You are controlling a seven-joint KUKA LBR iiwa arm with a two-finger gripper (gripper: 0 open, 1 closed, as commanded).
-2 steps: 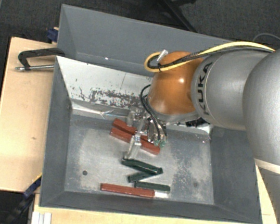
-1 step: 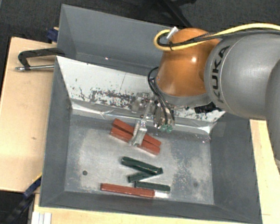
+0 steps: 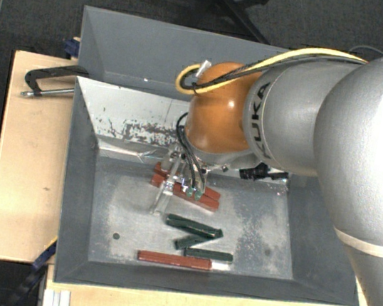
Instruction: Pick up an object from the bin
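Your silver arm [image 3: 340, 122] hangs over the grey bin [image 3: 78, 188], with the gripper [image 3: 182, 187] low at the back-middle.
Its fingers [image 3: 165, 193] stand apart, tips down on a slanting red-brown bar [image 3: 207, 199]; three dark green bars [image 3: 194, 225] lie just in front, and a second red-brown bar [image 3: 173, 260] lies along the front wall.

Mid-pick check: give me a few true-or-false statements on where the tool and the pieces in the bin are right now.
1. The tool is at the reddish-brown block near the back wall of the bin. True.
2. A long reddish-brown stick lies along the front wall. True.
3. The dark green sticks lie against the left wall. False: they lie mid-floor, between the block and the long stick.
4. The arm enters from the view's left. False: from the right.
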